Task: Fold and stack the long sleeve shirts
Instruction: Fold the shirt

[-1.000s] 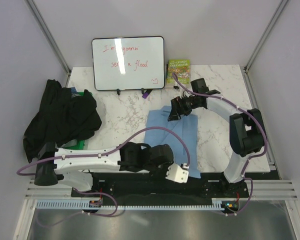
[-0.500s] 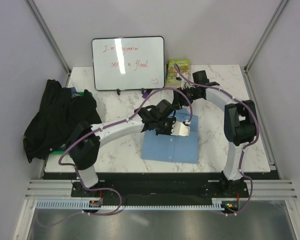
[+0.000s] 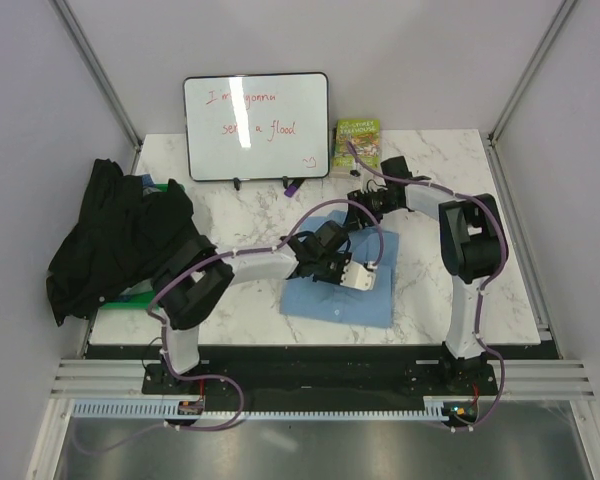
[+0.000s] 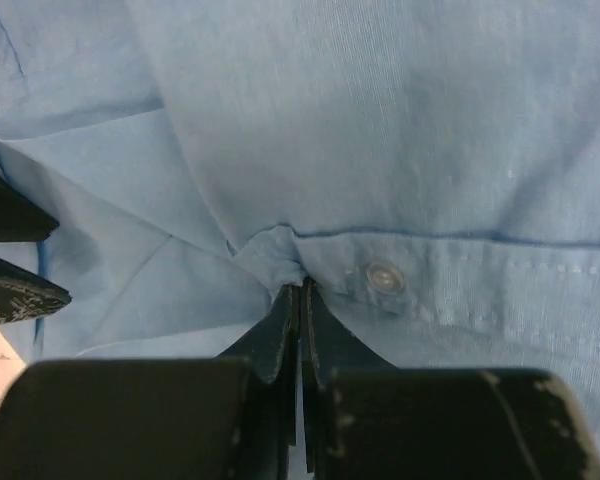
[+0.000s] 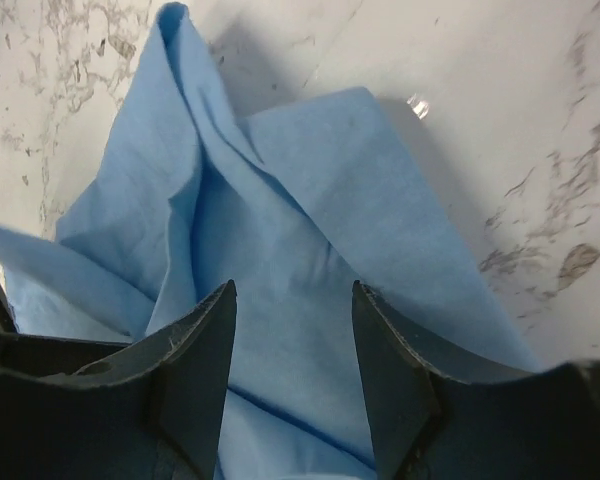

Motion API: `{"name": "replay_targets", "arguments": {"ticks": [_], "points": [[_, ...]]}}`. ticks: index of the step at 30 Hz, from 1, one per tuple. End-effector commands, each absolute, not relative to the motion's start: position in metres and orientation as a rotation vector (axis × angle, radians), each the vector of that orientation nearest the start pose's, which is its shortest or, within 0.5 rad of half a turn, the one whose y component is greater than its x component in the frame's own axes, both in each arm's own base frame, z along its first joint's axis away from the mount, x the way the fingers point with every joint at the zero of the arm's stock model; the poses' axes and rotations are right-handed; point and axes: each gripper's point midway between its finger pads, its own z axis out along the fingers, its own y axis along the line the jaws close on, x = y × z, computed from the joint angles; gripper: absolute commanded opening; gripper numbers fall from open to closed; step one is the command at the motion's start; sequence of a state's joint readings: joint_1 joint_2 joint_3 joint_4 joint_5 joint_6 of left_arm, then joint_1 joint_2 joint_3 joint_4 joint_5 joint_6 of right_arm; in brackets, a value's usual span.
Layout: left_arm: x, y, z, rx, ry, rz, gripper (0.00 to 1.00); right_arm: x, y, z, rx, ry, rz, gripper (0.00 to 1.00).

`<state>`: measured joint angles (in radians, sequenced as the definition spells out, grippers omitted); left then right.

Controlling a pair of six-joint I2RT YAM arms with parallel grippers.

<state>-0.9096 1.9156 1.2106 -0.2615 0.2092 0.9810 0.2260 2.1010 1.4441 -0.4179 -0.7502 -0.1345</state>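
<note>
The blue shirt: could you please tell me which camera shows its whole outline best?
Top external: the blue shirt shows nearly whole, edges included. Both wrist views show only close patches of its cloth.

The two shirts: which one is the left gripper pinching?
The light blue shirt: the left gripper is shut on its cloth beside a button. The black shirt lies heaped at the left, untouched.
</note>
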Motion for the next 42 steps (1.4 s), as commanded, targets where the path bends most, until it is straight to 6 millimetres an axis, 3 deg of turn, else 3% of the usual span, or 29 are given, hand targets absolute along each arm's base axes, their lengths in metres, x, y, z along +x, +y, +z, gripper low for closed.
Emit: {"name": "replay_targets", "arguments": {"ticks": [1,3,5,7,9,15,19,24,26,31,35,42], "points": [[0.215,-0.345,0.015,2.195,1.431,-0.341,0.02,0.39,0.219,0.065,-0.731,2.356,1.087,0.57],[0.197,-0.341,0.024,2.167,1.473,-0.38,0.02,0.376,0.224,0.074,-0.711,2.35,1.18,0.58],[0.185,-0.337,0.03,2.161,1.483,-0.396,0.02,0.37,0.228,0.1,-0.687,2.303,1.259,0.58],[0.179,-0.333,0.045,2.129,1.52,-0.412,0.02,0.372,0.228,0.119,-0.694,2.267,1.251,0.58],[0.176,-0.336,0.065,2.094,1.531,-0.445,0.02,0.375,0.226,0.123,-0.719,2.258,1.206,0.57],[0.181,-0.348,0.096,2.051,1.524,-0.463,0.02,0.367,0.22,0.093,-0.844,2.323,1.192,0.49],[0.18,-0.352,0.097,2.065,1.505,-0.479,0.02,0.361,0.215,0.067,-0.969,2.355,1.167,0.45],[0.18,-0.348,0.086,2.091,1.515,-0.474,0.02,0.351,0.213,0.055,-0.991,2.413,1.233,0.42],[0.184,-0.349,0.087,2.085,1.513,-0.463,0.02,0.352,0.21,0.04,-0.995,2.452,1.207,0.41],[0.204,-0.356,0.104,2.029,1.5,-0.424,0.02,0.346,0.206,0.017,-0.991,2.513,1.211,0.4],[0.23,-0.363,0.118,2.005,1.449,-0.38,0.02,0.342,0.206,0.019,-1.008,2.512,1.232,0.4],[0.29,-0.371,0.12,1.966,1.407,-0.279,0.02,0.343,0.207,0.024,-1.033,2.488,1.253,0.38]]}}
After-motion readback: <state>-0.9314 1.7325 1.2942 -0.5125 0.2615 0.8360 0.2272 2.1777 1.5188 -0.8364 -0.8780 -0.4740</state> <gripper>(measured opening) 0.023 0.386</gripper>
